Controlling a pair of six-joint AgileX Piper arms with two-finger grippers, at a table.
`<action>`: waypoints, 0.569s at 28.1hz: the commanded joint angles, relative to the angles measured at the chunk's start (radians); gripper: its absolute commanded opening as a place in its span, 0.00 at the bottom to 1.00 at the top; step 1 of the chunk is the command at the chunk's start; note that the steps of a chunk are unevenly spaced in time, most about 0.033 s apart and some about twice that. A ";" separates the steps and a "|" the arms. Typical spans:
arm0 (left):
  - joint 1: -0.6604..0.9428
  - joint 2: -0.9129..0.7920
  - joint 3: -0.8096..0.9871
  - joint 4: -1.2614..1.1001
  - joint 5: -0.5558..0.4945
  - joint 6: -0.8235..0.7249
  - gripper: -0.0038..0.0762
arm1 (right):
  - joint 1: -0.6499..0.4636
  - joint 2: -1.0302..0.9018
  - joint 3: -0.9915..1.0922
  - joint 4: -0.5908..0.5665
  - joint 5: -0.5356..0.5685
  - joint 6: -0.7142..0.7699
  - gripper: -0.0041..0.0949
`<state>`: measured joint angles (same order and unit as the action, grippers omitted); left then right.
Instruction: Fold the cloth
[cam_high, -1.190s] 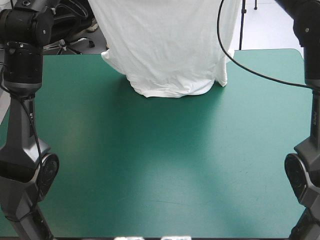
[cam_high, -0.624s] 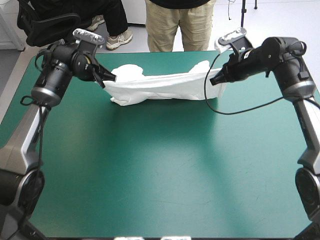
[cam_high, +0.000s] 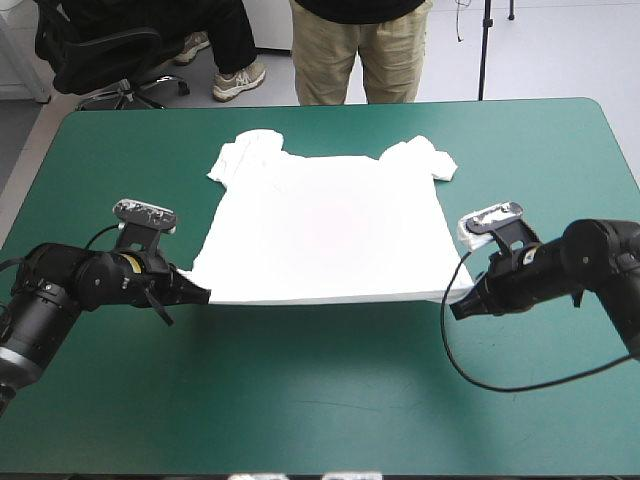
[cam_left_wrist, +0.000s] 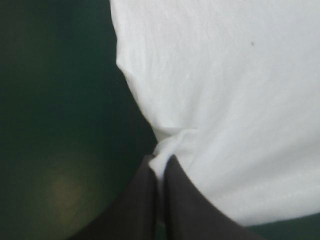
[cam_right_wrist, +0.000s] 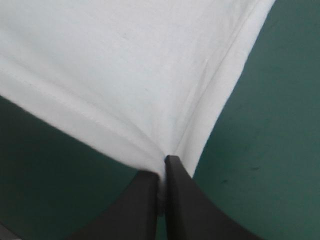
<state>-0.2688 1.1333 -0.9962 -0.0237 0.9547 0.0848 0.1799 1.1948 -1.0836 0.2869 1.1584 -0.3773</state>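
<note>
Stretched out with its hem held up off the table, soft and faintly creased, the white short-sleeved T-shirt (cam_high: 325, 235) covers the middle of the teal-green table cover (cam_high: 320, 400), sleeves toward 12 o'clock, stitched hem toward 6. The left gripper (cam_high: 200, 295) pinches the hem corner at 8 o'clock, black fingers all but closed on fabric. The right gripper (cam_high: 458, 305) pinches the 4 o'clock corner likewise.

White T-shirt (cam_high: 325, 235) stretched out, hem in the air, mid-table, sleeves far.

Left claw (cam_high: 205, 296) and right claw (cam_high: 456, 308) each have 2 broad, curved, black fin-shaped fingers (cam_left_wrist: 140, 200).
</note>
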 joint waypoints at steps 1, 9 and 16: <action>0.000 -0.065 0.037 -0.022 -0.027 -0.011 0.03 | -0.006 -0.100 0.069 0.005 -0.021 0.027 0.03; 0.000 -0.203 0.192 -0.032 0.067 -0.011 0.03 | -0.006 -0.252 0.319 0.008 0.026 0.090 0.03; 0.000 -0.253 0.350 -0.105 0.060 -0.009 0.03 | -0.006 -0.282 0.465 0.099 -0.053 0.079 0.03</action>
<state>-0.2688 0.8908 -0.6568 -0.1117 1.0494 0.0817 0.1799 0.9216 -0.6241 0.3437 1.1527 -0.2853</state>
